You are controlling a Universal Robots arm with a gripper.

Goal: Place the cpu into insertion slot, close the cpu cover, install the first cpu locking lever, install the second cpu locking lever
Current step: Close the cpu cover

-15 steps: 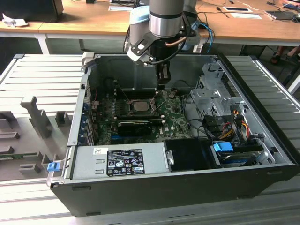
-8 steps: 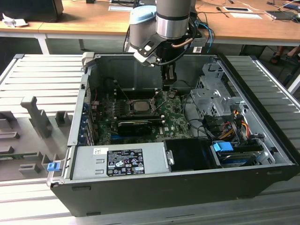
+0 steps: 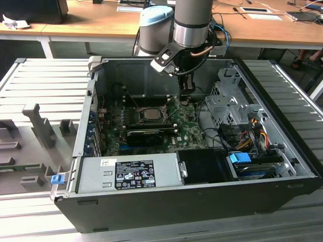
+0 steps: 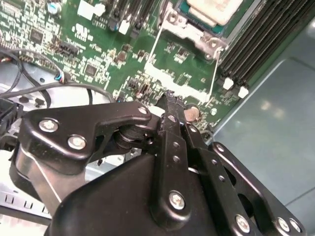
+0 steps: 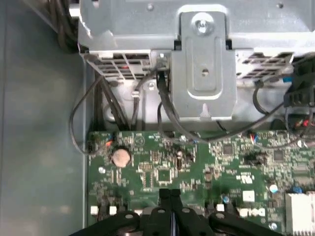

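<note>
Exterior view: cpu (image 3: 150, 113) seated in insertion slot (image 3: 134, 115), cpu cover (image 4: 173, 23) lying flat around it. Tool (image 3: 186, 100) above the board (image 3: 187, 127) just beside the slot, fingers (image 5: 164, 199) pressed together, empty.

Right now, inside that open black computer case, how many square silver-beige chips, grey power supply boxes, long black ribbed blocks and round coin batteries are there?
Square silver-beige cpu: 1
Grey metal power supply box: 1
Long black ribbed block of memory slots: 2
Round metal coin battery: 1
Total: 5
</note>
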